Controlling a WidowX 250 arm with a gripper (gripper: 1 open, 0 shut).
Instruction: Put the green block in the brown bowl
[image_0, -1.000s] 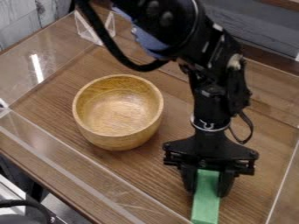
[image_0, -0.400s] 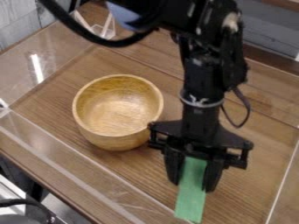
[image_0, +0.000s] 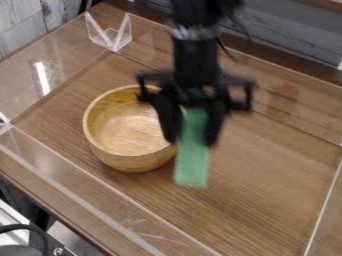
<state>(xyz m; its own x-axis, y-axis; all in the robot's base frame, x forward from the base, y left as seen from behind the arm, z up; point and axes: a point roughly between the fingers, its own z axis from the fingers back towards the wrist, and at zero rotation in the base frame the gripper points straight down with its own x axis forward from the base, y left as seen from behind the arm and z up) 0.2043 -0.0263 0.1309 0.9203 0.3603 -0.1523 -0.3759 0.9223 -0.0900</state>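
Observation:
My gripper (image_0: 195, 118) points straight down and is shut on the green block (image_0: 195, 155), a long flat bar that hangs from the fingers with its lower end free above the table. The held block hovers just right of the brown bowl (image_0: 123, 125), close to its right rim and overlapping it in the camera view. The round wooden bowl sits left of centre and holds nothing. The picture is blurred by motion around the gripper.
A wooden table top (image_0: 267, 190) lies under everything, with clear plastic walls along its edges. A clear plastic stand (image_0: 107, 32) sits at the back left. The dark arm (image_0: 201, 30) rises from the gripper to the top of the frame.
The gripper has lifted the green block off the table and carried it up and leftward, from the front right of the table to beside the bowl's right rim.

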